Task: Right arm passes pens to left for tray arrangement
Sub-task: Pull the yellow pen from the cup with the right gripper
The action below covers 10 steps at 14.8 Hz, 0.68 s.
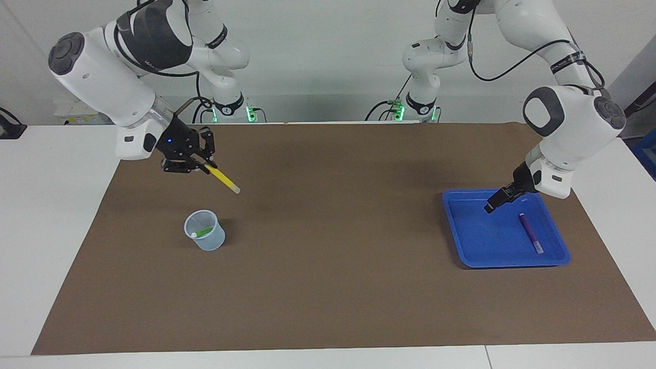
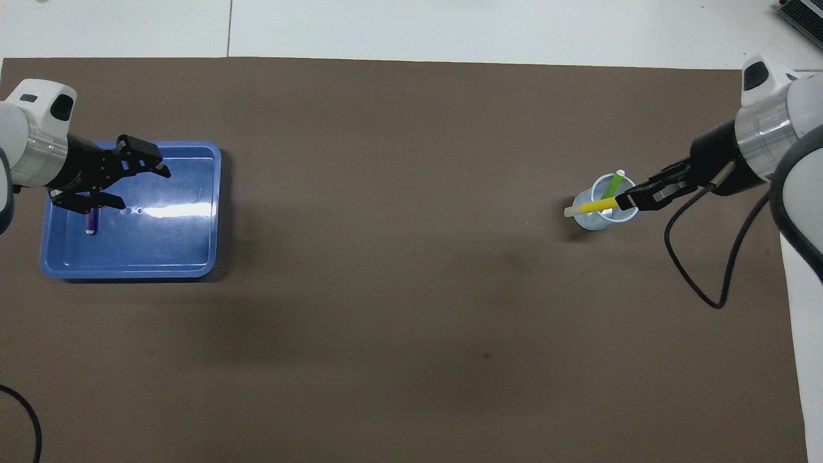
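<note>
Your translucent pale-blue cup (image 1: 205,237) toward the right arm's end holds the green marker pen (image 1: 203,232), partly hidden. Over it, the right gripper (image 1: 204,166) is clamped on the yellow marker pen (image 1: 222,179), ready for handover. The left gripper (image 2: 132,183) hangs spread and empty over the shallow blue plastic tray (image 1: 476,251), where the purple marker pen (image 1: 530,233) lies. Next, bring both grippers mid-table.

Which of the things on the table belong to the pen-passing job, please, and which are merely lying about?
Job:
yellow pen, held by right gripper
green pen in cup
purple pen in tray
left gripper, open over tray

Lying about:
brown mat
</note>
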{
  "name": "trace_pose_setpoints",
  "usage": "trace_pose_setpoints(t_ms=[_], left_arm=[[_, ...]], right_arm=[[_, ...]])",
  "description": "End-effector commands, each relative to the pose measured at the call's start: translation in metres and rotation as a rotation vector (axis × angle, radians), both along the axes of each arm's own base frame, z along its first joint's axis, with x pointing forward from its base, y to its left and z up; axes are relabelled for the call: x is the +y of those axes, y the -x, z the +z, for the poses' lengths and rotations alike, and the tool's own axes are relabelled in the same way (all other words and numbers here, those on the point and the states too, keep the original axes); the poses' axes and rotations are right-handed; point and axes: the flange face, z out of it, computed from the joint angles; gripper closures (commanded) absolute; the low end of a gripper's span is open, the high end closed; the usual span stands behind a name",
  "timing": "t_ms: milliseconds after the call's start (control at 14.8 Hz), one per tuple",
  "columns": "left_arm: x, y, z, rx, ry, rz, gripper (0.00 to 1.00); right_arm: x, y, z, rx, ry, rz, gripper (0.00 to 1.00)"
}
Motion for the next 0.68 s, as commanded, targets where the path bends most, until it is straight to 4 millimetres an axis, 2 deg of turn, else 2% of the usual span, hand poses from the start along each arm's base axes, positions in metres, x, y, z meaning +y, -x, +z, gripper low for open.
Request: trace_pose_setpoints(t_ms=[0,135,203,473,608], left_arm=[[-0.066,0.012,0.013,0.055,0.018,0.159,0.0],[-0.105,0.017,0.014,0.081,0.017,0.237,0.0],[-0.123,0.02,0.015,0.096,0.043,0.273,0.0],[-0.166,0.027,0.032,0.146,0.096,0.424,0.0],[-0.186,0.029,0.044,0.203,0.14,0.583,0.0]], right_arm=[[0.02,-0.006,-0.001,0.018,-0.07,-0.125,0.9],[0.042,-0.007,-0.001,0.036,-0.081,-0.214,0.9],[0.061,-0.006,-0.001,0.049,-0.103,-0.258,0.91],[0.118,0.0,-0.005,0.087,-0.131,-0.396,0.9],[0.14,0.003,-0.011,0.119,-0.152,-0.476,0.91]])
